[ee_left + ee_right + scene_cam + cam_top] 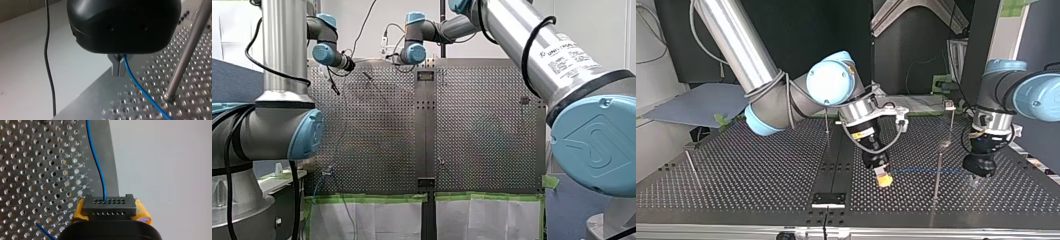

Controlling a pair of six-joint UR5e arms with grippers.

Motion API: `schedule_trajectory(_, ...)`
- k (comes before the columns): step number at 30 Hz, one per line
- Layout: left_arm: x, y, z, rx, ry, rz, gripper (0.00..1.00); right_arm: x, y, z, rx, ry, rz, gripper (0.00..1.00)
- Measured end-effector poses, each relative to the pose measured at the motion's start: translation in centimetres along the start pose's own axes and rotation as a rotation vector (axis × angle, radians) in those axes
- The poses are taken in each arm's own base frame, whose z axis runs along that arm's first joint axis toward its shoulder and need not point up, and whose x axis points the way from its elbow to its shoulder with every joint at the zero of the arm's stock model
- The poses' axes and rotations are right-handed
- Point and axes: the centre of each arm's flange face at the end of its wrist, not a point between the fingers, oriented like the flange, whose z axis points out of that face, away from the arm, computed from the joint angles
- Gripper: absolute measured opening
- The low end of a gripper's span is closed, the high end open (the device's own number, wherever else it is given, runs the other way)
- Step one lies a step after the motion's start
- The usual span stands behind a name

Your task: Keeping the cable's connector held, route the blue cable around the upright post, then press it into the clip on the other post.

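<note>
In the right wrist view my right gripper is shut on the black connector, which sits between its yellow pads. The blue cable leaves the connector and runs ahead over the perforated plate. In the top view the blue cable stretches low from my right gripper to my left gripper, passing a thin upright post. My left gripper has its metal fingers shut on the blue cable, with the post beside it. Further back stands a second post with a clip on top.
More thin posts stand on the perforated table: one near the middle, one at the top view's left. A dark centre strip with a black bracket runs to the near edge. A black wire hangs beside the table edge.
</note>
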Motion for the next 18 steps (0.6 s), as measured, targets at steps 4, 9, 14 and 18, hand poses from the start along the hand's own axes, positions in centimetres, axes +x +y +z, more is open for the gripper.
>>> schedule_trajectory(4, 0.0, 0.4, 0.3, 0.005, -0.006, 0.0, 0.0, -0.9, 0.4, 0.2, -0.016, -0.012, -0.005, 0.0)
schedule_trajectory(9, 1.6, 0.8, 1.0, 0.018, 0.034, -0.008, 0.0, -2.7, 0.8, 0.5, -0.026, -0.036, -0.013, 0.0)
schedule_trajectory(14, 2.6, 1.8, 1.6, 0.007, 0.056, -0.011, 0.0, -3.9, 1.5, 0.7, -0.034, -0.056, -0.019, 0.0)
schedule_trajectory(18, 3.7, 2.8, 2.2, -0.012, 0.075, -0.01, 0.0, -4.7, 2.1, 0.6, -0.043, -0.073, -0.021, 0.0)
